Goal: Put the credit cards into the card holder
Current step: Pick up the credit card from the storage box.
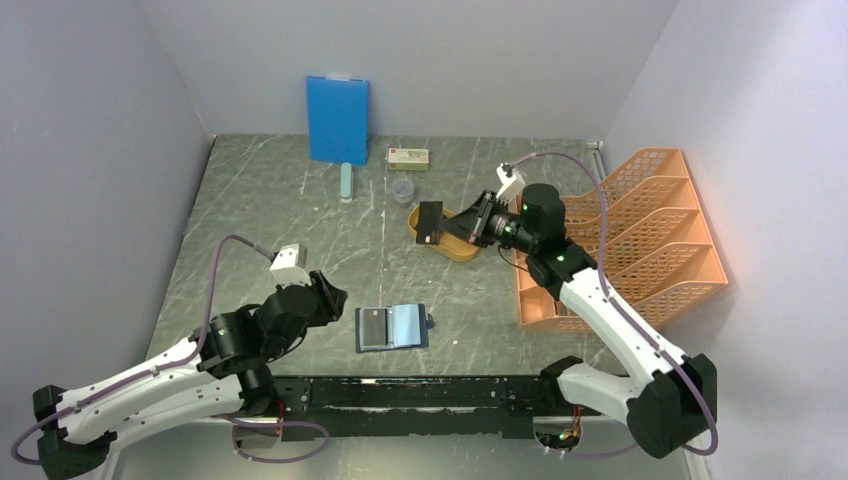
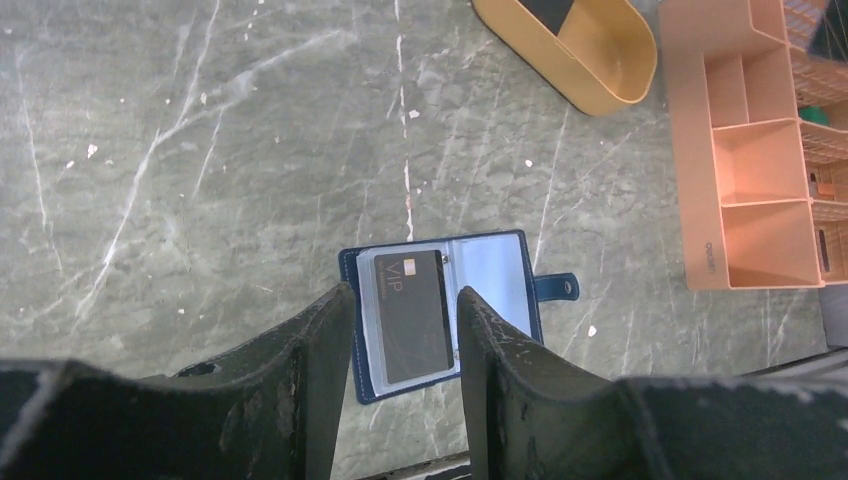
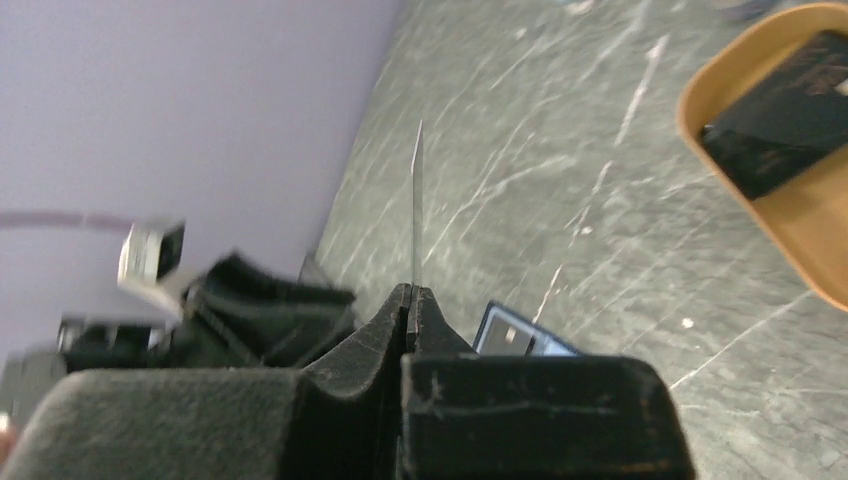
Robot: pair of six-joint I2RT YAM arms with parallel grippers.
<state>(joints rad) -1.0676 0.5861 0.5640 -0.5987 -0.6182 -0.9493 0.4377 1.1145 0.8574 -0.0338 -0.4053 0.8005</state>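
Right end effector [image 1: 465, 227] is pressed together on a dark card [image 1: 430, 222], pinching it by one edge. In the top view the card overlaps the left end of the yellow tray [image 1: 457, 250]. Its arm rises from the near-right base, runs up and left past the orange organizer [image 1: 650, 230], and the wrist points left. In the right wrist view the pinched card shows edge-on as a thin line, and a second card [image 3: 785, 125] lies in the tray.

Left end effector [image 1: 328, 296] is spread and holds nothing. Its arm is bent low from the near-left base and points right toward the card holder [image 1: 392, 326]. The card holder lies open on the worktop [image 1: 280, 230] near the front edge, between the two arms. A VIP card [image 2: 412, 315] sits in its left pocket.
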